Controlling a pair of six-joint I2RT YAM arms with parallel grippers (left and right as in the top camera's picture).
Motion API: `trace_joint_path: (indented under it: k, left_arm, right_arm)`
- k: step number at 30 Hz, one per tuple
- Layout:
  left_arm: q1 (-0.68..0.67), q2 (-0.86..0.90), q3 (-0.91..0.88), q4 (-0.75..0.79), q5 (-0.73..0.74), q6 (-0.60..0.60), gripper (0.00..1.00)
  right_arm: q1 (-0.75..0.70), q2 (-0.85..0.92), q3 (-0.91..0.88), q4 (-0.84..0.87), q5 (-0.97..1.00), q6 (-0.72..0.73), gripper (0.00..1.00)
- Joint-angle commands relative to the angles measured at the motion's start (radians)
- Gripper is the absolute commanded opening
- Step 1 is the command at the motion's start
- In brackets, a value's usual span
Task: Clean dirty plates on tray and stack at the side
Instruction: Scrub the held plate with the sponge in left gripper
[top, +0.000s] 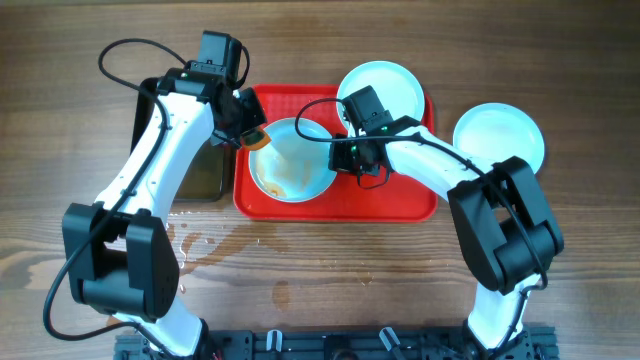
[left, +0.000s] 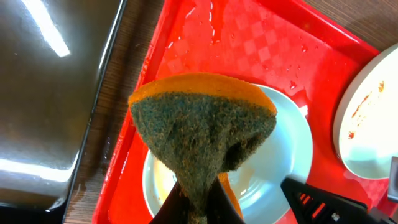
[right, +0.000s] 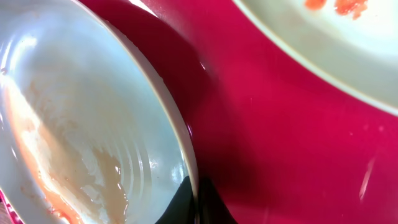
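A pale blue plate with brownish smears sits tilted on the red tray. My right gripper is shut on its right rim and holds that edge up. My left gripper is shut on an orange and green sponge just above the plate's left edge. A second plate with red streaks lies at the tray's back right; it also shows in the left wrist view. A third plate rests on the table right of the tray.
A black pan with dark water stands left of the tray, under my left arm; it also shows in the left wrist view. Water spots lie on the wooden table in front of the tray.
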Motion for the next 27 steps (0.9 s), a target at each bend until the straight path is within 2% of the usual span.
trace_joint_path:
  k: [1,9,10,12,20,22,23,24,27]
  left_arm:
    - [0.008,-0.014,0.016,0.014,-0.055,0.015,0.04]
    - [0.008,-0.008,0.015,0.021,-0.062,0.015,0.04]
    - [0.008,-0.008,0.015,0.021,-0.062,0.015,0.04]
    - [0.008,-0.008,0.015,0.022,-0.062,0.015,0.04]
    - [0.008,0.002,0.014,0.022,-0.061,0.015,0.04]
    - [0.008,0.007,0.014,0.022,-0.061,0.015,0.04]
    - [0.008,0.007,0.014,0.021,-0.061,0.015,0.04]
    - [0.008,0.007,0.014,0.022,-0.061,0.015,0.04]
    - [0.008,0.007,0.014,0.022,-0.061,0.015,0.04]
  right_arm:
    - [-0.01,0.019,0.012,0.012,-0.036,-0.01,0.04]
    - [-0.036,-0.031,0.015,-0.011,-0.044,-0.054,0.04]
    - [-0.036,-0.028,0.015,-0.011,-0.038,-0.052,0.06]
    - [-0.036,-0.018,0.015,-0.01,-0.034,-0.04,0.19]
    - [-0.029,0.038,0.015,0.066,-0.031,0.027,0.26]
    - [-0.024,0.058,0.015,0.076,-0.031,0.027,0.25]
    - [-0.024,0.063,0.015,0.072,-0.035,0.027,0.18]
    - [-0.024,0.065,0.015,0.068,-0.037,0.027,0.04]
    - [-0.03,0.042,0.016,0.042,-0.064,0.019,0.04]
